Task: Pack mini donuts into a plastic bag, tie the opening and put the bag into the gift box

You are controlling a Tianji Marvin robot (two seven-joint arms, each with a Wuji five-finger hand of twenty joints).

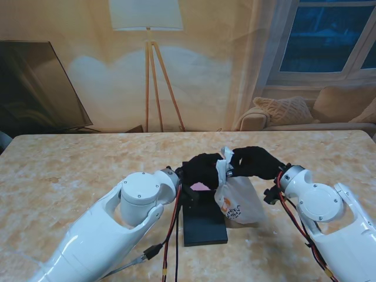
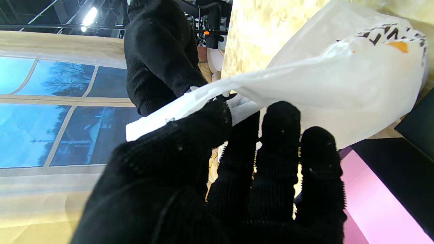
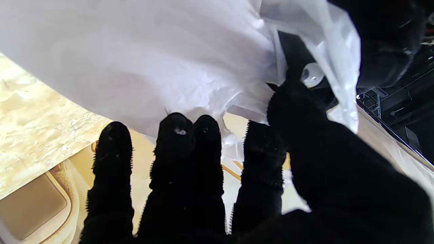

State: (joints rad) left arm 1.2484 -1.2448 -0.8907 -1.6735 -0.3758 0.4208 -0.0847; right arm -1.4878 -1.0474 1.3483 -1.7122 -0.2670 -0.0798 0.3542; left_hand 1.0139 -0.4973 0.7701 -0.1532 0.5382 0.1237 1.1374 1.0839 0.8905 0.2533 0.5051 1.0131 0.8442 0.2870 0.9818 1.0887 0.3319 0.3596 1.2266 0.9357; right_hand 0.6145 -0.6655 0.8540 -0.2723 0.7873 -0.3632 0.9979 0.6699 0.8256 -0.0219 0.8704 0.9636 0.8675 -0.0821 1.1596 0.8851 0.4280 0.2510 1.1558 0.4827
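my left hand (image 1: 202, 169), in its black knit glove, pinched one strip of the white printed plastic bag's (image 1: 239, 200) opening between thumb and fingers (image 2: 281, 135). my right hand (image 1: 254, 162), gloved the same, pinched the other strip of the bunched neck. the bag's full body rested on the marbled beige table (image 1: 70, 170), just right of the open black gift box (image 1: 202, 226) with its pink lining, touching its edge. the donuts inside were not visible.
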